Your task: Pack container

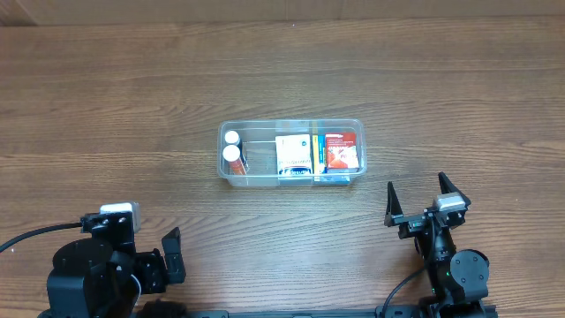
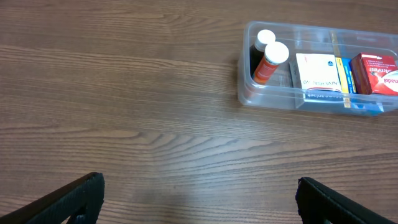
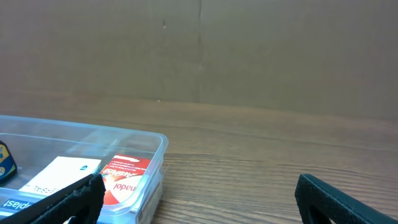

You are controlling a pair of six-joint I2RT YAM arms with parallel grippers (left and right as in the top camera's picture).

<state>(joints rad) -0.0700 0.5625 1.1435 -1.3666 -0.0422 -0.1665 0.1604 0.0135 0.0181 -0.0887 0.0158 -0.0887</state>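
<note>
The clear plastic container [image 1: 231, 134] sits mid-table. It holds one orange and one dark bottle with white caps [image 1: 233, 154] at its left end, a white box [image 1: 293, 154] in the middle and a red box [image 1: 340, 151] at the right. The container also shows in the left wrist view [image 2: 245, 93] and the right wrist view [image 3: 155, 146]. My left gripper [image 1: 174, 256] is open and empty near the table's front left, well short of the container. My right gripper [image 1: 422, 199] is open and empty at the front right, just right of and nearer than the container.
Bare wooden tabletop [image 1: 106, 115] surrounds the container. A brown wall [image 3: 199, 50] stands behind the table's far edge in the right wrist view.
</note>
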